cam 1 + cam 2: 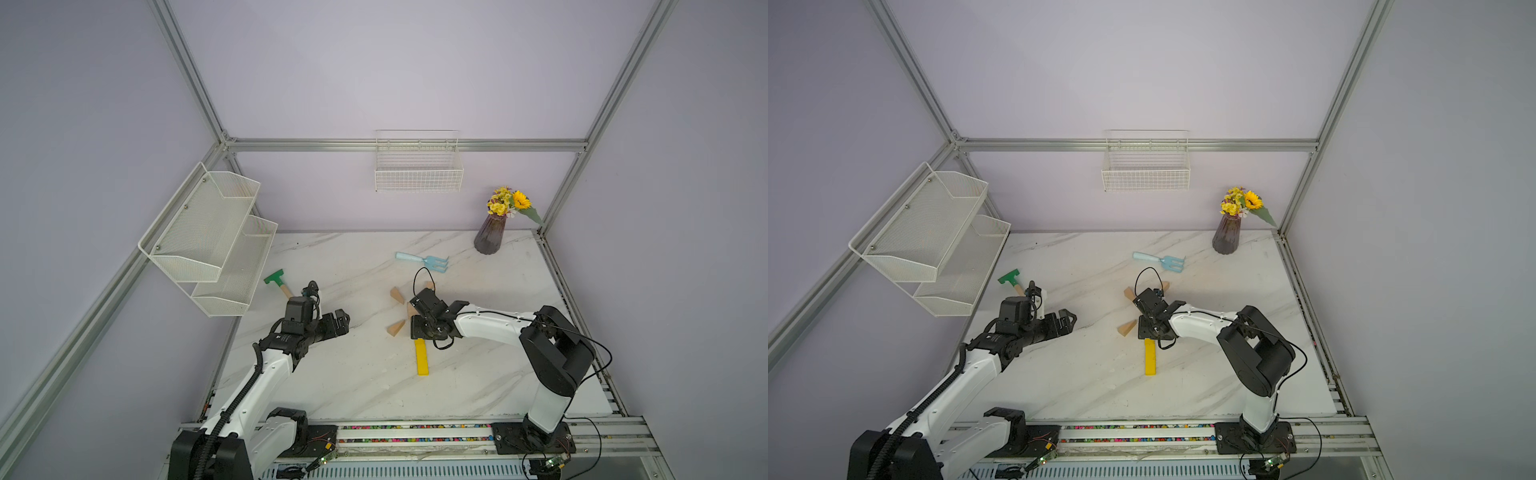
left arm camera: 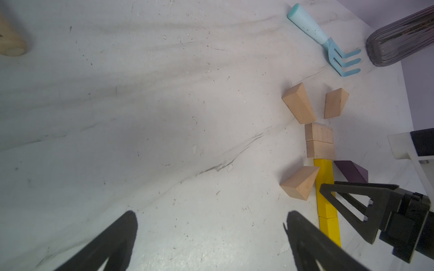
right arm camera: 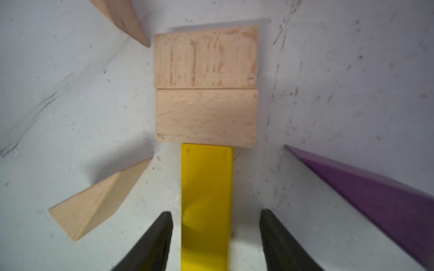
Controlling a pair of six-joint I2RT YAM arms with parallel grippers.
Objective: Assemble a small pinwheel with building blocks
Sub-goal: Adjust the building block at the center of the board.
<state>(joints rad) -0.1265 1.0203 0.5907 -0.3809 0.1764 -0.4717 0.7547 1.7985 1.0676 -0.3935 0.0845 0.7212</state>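
Both empty: left claw (image 2: 211,214) gaped wide, right claw (image 3: 216,212) straddled the yellow stem (image 3: 206,178), not touching; a skewed squeeze might have twisted it off the hub (image 3: 206,93).

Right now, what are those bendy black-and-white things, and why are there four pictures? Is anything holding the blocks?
They are two robot arms fixed at the near edge of the table. Two pictures look down from above on the whole scene. The other two come from a little camera on each arm's wrist, looking from up close. On the table lies a wooden pinwheel: two tan blocks in the middle, three tan wedges and a purple wedge around them, and a yellow stem. There is also a toy hammer, a blue rake and a vase of flowers. Nothing is held. The right fingers stand open on either side of the stem, with gaps on both sides. The left fingers are wide open, away from the blocks.
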